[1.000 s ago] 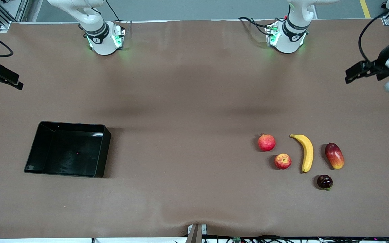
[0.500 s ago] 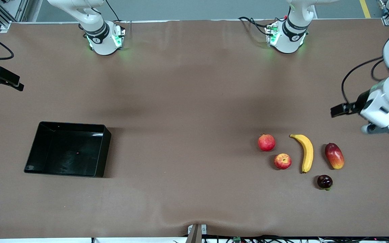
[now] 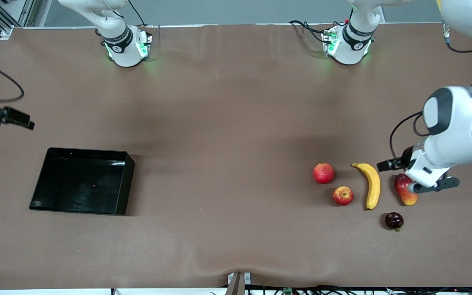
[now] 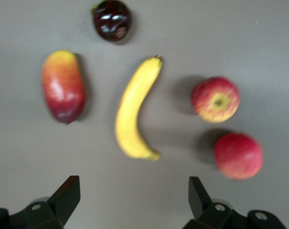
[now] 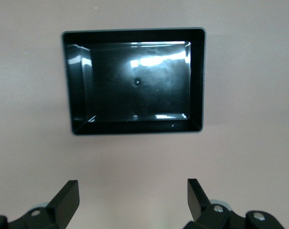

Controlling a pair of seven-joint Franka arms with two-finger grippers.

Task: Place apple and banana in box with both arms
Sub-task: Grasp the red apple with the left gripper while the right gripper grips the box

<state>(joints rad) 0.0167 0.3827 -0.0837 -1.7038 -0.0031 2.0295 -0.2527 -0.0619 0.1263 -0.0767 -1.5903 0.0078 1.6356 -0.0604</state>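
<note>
Left end effector (image 4: 132, 202), fingers spread wide and empty, hangs over the banana (image 4: 134, 112); right end effector (image 5: 130, 202), equally wide and empty, over the bench (image 5: 249, 157) near the box (image 5: 197, 81).

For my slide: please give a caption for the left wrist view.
Open left gripper above long curved yellow banana and small round red-yellow apple.

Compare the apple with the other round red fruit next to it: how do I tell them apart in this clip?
The apple shows yellowish streaks and a stem dimple; the pomegranate is a more even, deeper red. The apple lies nearer the front camera and closer to the banana; the pomegranate lies farther from both. Both are small, round, similar in size, resting untouched on the table.
</note>
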